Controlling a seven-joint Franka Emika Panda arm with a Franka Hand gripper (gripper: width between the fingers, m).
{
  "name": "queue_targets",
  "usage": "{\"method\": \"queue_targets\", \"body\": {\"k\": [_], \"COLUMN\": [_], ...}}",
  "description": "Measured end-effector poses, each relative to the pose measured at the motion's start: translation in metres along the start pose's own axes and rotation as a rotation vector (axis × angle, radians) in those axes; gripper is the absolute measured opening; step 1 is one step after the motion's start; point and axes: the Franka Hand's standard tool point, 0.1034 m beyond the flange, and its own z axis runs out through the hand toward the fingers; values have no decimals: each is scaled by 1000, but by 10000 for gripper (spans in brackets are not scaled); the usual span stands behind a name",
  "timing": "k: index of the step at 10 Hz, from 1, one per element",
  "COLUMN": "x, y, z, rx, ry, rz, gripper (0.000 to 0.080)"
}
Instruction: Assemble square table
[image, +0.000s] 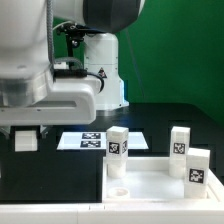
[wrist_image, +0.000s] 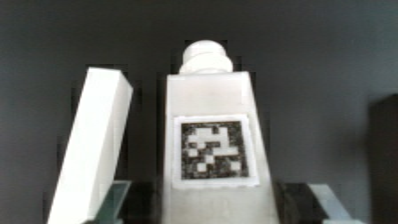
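Exterior view, left of frame: arm bulk is seen blurred. Below it a small white leg (image: 27, 140) is seen under the gripper (image: 27, 128).

Wrist view: the same leg (wrist_image: 214, 130) is seen between the fingers (wrist_image: 121, 205) of the gripper (wrist_image: 214, 203), tag facing the camera and peg end pointing away. Jaws are set partly open, 1 on each side of the leg. The pads are pressed on it. A 2nd white bar (wrist_image: 98, 140) is seen just beside the leg; what it is cannot be told.

Centre: the marker board (image: 92, 141) lies flat on the dark table (image: 40, 185).

Lower right: the slab (image: 150, 195) lies with its rim up. 1 round socket (image: 118, 188) at the near corner is seen empty. 3 legs are seen upright within or at the rim: 1 (image: 118, 142), 1 (image: 180, 141), 1 (image: 198, 168). Seating in sockets cannot be confirmed.

Risks, judged: if the grip is loose, the leg could be tilted or dropped in transit. The standing legs could be toppled by the arm on approach. The peg could be jammed if presented off-axis to the socket.
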Motion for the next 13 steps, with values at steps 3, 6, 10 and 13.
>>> {"method": "queue_targets", "body": {"k": [3, 6, 10, 13], "x": [7, 16, 28, 37], "y": [-45, -39, -94, -119], "z": [-67, -76, -71, -69], "rx": [108, 67, 118, 64], "ry": [212, 443, 762, 932], "rz": [134, 146, 187, 260], "gripper": [285, 285, 285, 285]}}
